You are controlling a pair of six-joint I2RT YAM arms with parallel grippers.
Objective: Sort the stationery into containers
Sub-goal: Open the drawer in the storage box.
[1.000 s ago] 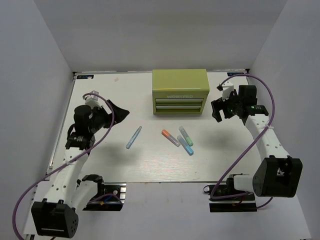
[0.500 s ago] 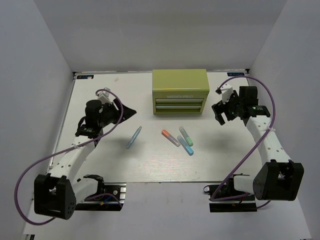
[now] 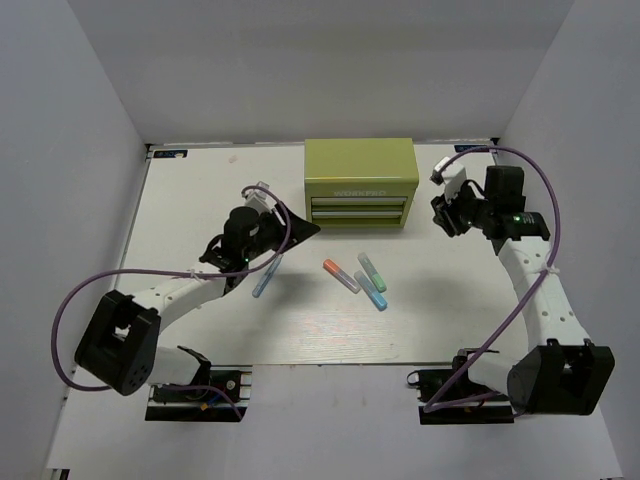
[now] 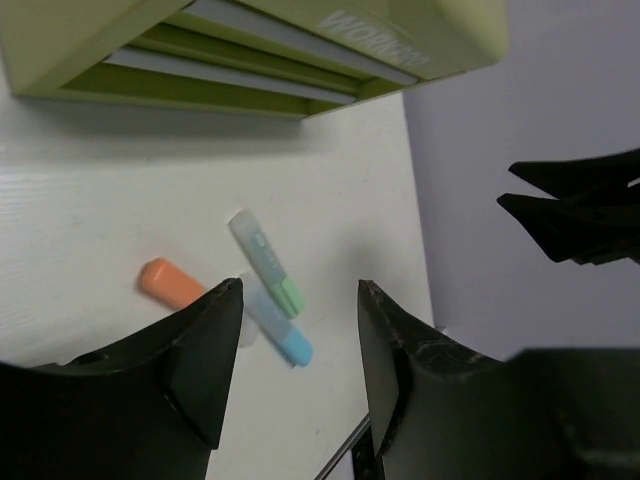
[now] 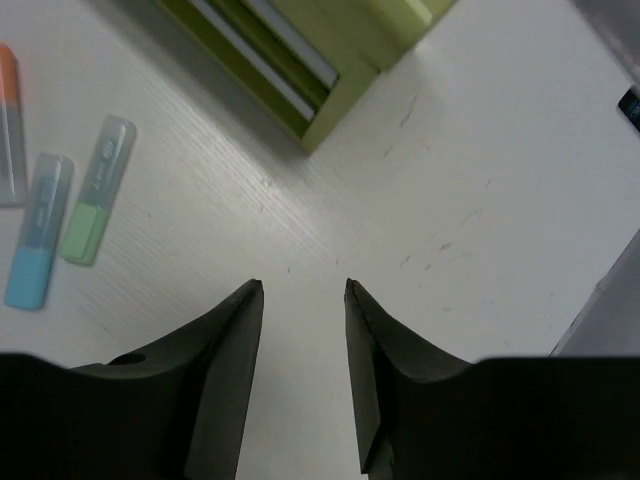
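The olive-green chest (image 3: pixel 361 180) stands at the back middle of the table, both front drawers shut. In front of it lie the stationery: a slim light blue pen (image 3: pixel 267 275), an orange-tipped lilac pen (image 3: pixel 341 275), a green-tipped teal pen (image 3: pixel 371 270) and a blue pen (image 3: pixel 372 292). My left gripper (image 3: pixel 302 230) hovers by the chest's front left corner, open and empty. The left wrist view shows the chest (image 4: pixel 250 45), the orange tip (image 4: pixel 168 282), the teal pen (image 4: pixel 266 262) and the blue pen (image 4: pixel 282 332) beyond the left gripper (image 4: pixel 300 290). My right gripper (image 3: pixel 444 215) is right of the chest, open and empty.
White walls close in the table on three sides. In the right wrist view the right gripper (image 5: pixel 303 285) hangs over bare white table, with the chest's corner (image 5: pixel 330 60) and the teal pen (image 5: pixel 92 195) and blue pen (image 5: pixel 36 250) to its left.
My left arm has swung right from the table's left side to the chest's front left corner. Both grippers' jaws have narrowed. The right gripper shifted slightly toward the back.
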